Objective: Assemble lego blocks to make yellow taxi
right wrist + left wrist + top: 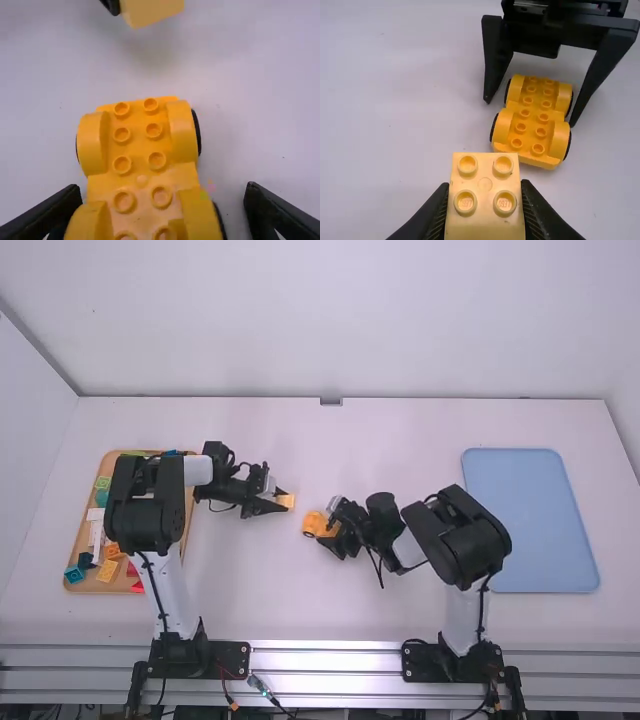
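Clearly studded yellow chassis (532,120); left jaws gripping paler block (485,200); right jaws parted.

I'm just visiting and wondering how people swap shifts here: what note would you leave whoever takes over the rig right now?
Left pincer: shut on a pale yellow block, studs showing.
Right pincer: open, fingers either side of the yellow wheeled base on the table.
Other blocks: in the wooden tray, left side.
Done: the base has its wheels.
Left: the pale block isn't on the base; probably fit it next, then whatever else the taxi needs.
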{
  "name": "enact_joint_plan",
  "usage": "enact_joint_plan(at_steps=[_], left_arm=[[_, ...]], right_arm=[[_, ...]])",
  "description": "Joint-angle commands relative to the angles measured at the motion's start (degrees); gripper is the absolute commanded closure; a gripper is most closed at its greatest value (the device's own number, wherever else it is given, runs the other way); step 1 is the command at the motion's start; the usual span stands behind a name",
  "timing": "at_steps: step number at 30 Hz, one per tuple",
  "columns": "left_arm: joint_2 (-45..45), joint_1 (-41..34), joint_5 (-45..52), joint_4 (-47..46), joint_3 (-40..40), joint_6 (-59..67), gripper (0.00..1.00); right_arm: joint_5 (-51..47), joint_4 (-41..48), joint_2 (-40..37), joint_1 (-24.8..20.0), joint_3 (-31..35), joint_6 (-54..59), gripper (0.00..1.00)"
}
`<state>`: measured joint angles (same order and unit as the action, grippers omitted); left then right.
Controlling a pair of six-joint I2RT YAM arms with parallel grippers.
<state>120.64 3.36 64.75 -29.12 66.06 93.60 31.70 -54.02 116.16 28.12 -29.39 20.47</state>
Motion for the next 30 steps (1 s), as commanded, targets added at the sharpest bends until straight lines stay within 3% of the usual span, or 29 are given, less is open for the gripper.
enact_joint_plan(at_steps=[1, 9, 15, 22, 30], left_arm=[[0.3, -0.8, 1.9, -0.5, 0.2, -0.4, 0.98], [0.3, -2.4, 1.9, -0.4, 0.2, -0.4, 0.98], [0.3, -3.3, 1.9, 1.4, 0.2, -3.3, 0.98], [0.3, -3.6, 1.8, 1.3, 0.3, -4.3, 0.98], [0.3, -3.7, 1.9, 0.4, 0.3, -4.2, 0.98]], right_arm=[[3.1, -0.1, 1.2, 0.0, 0.5, 7.1, 0.17], [12.2, 1.4, 1.2, -4.6, -1.0, 17.3, 0.14], [22.9, 9.9, 1.2, -9.7, -5.7, 22.0, 0.24], [23.6, 18.4, 1.2, -9.2, -9.0, 26.9, 0.19], [24.5, 19.2, 1.5, -9.9, -10.3, 31.0, 0.11]])
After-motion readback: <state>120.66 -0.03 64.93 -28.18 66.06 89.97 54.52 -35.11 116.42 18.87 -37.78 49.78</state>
